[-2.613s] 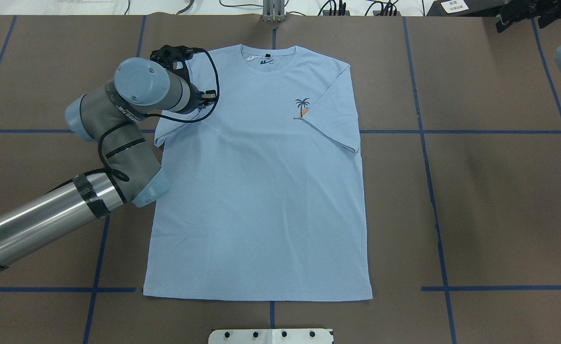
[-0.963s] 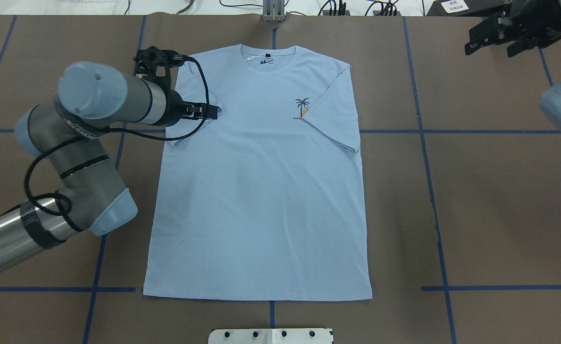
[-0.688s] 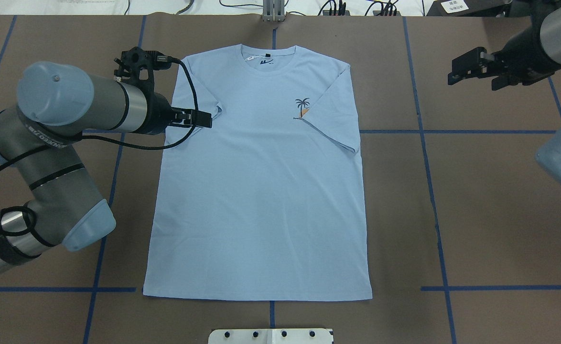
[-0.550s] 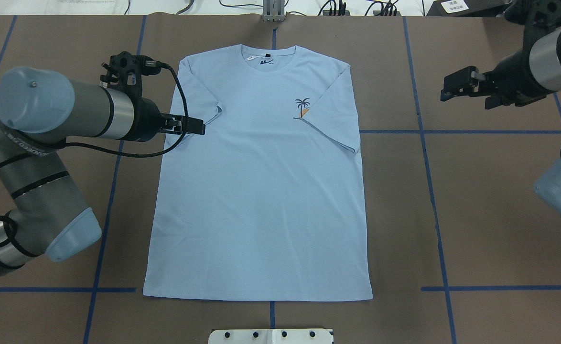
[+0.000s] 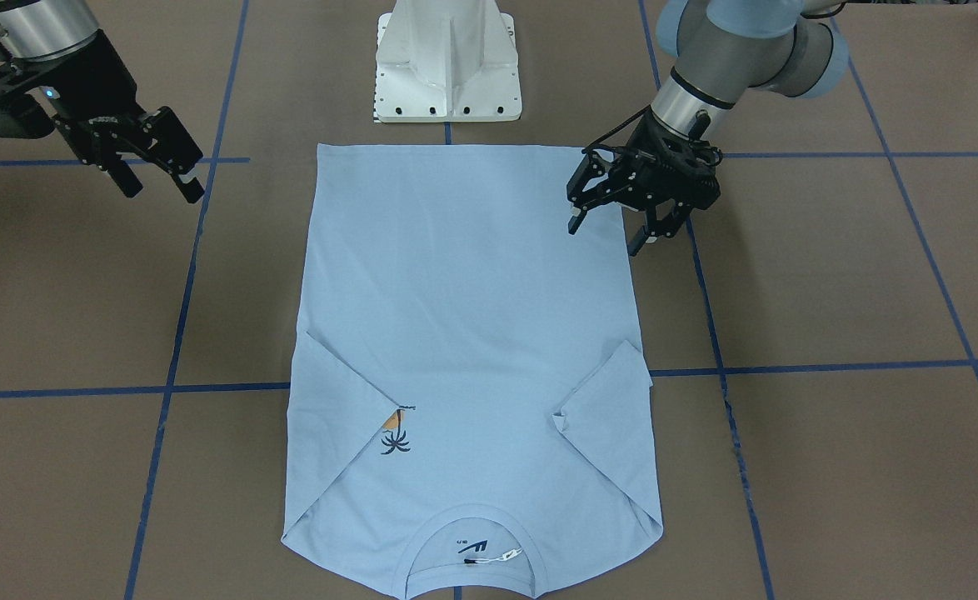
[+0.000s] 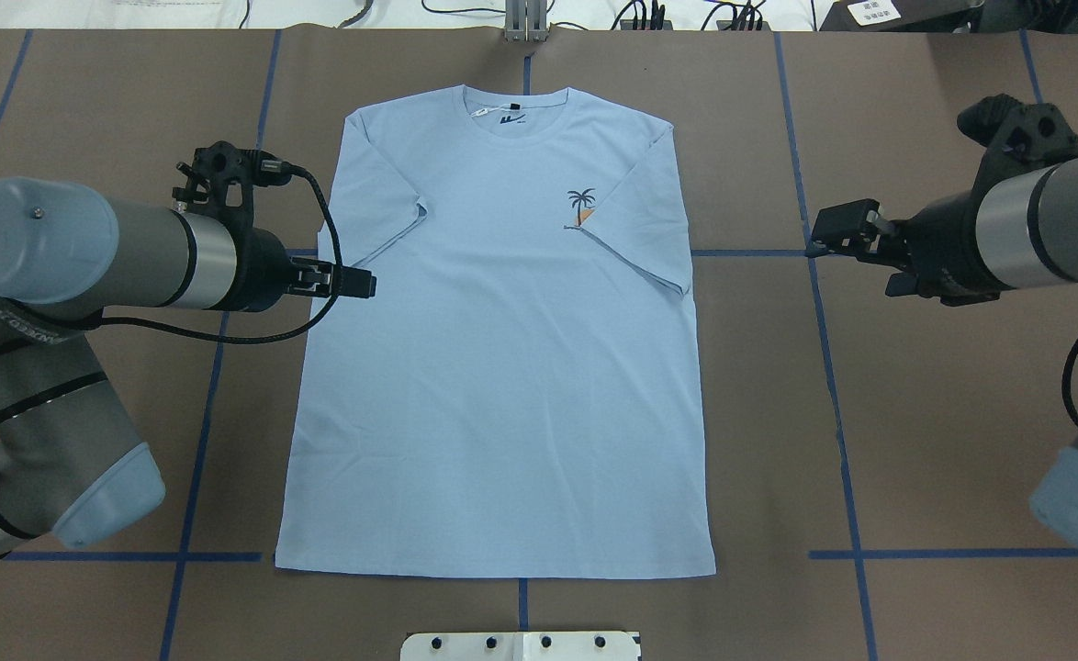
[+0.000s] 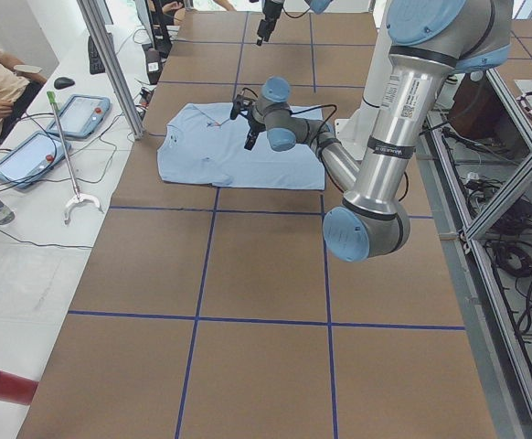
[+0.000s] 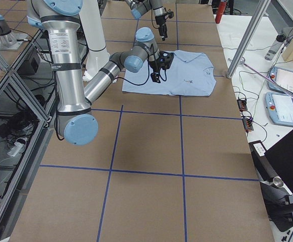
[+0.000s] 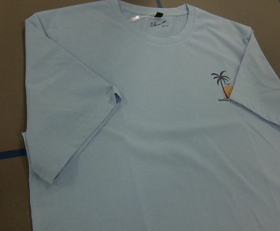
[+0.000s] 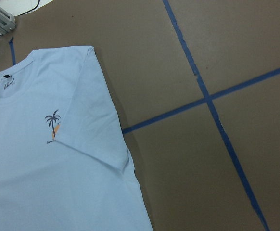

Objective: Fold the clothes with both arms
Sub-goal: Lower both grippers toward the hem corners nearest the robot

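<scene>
Trouble here starts at the tools. Your left gripper (image 5: 604,237) stands wide and empty, poised over the side edge of the T-shirt (image 6: 502,395), between the tucked-in left sleeve (image 6: 372,202) and the hem (image 6: 493,574). Your right gripper (image 5: 161,188) is spread and empty too, but it hangs over bare table (image 6: 961,413), well apart from the cloth. That mismatch is the first risk. If the left side pinches and lifts before the right arm reaches its own edge, I judge the shirt drags skew across the table and the fold line runs crooked.

The shirt itself lies flat, front up, collar (image 6: 517,127) away from the robot, with both sleeves folded onto the body (the right sleeve (image 6: 645,220) covers the foot of the palm print (image 6: 581,204)). Those tucks look loose. A quick lift of either side probably lets a sleeve slide out again. A shallow bite may catch the top layer alone, so the back layer lies behind and bunches. Come in too low and a fingertip ploughs the edge into wrinkles. For now the left gripper sits well above the cloth.
</scene>
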Motion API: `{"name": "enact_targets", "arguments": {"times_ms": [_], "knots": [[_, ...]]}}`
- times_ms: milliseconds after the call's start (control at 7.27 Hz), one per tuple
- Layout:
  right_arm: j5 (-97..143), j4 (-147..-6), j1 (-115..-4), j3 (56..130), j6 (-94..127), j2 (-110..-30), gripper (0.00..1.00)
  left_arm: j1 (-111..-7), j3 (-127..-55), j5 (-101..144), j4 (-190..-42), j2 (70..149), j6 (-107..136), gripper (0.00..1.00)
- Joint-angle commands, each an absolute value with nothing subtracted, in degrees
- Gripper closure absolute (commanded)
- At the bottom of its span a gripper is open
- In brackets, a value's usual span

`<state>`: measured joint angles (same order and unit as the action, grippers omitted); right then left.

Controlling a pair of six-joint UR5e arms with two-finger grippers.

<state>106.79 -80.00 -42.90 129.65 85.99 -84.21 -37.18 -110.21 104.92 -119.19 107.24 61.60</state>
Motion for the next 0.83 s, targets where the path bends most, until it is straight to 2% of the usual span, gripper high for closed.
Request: {"name": "enact_targets", "arguments": {"times_ms": [0,275,688], "knots": [[93.3,-79.8,-27.1,133.1,95.6,-86.4,0.05,-35.8,-112.0,103.5,-119.2,103.0,65.6,0.24],[84.1,-80.3,-15.9,133.0,101.8,-87.1,0.18,-34.7,-115.3,103.5,-118.9,96.8,68.1,0.21],[71.8,-79.9,-4.6,132.7,109.3,-88.7,0.19,-28.1,-117.1,103.0,-119.3,92.3,76.0,0.21]]}}
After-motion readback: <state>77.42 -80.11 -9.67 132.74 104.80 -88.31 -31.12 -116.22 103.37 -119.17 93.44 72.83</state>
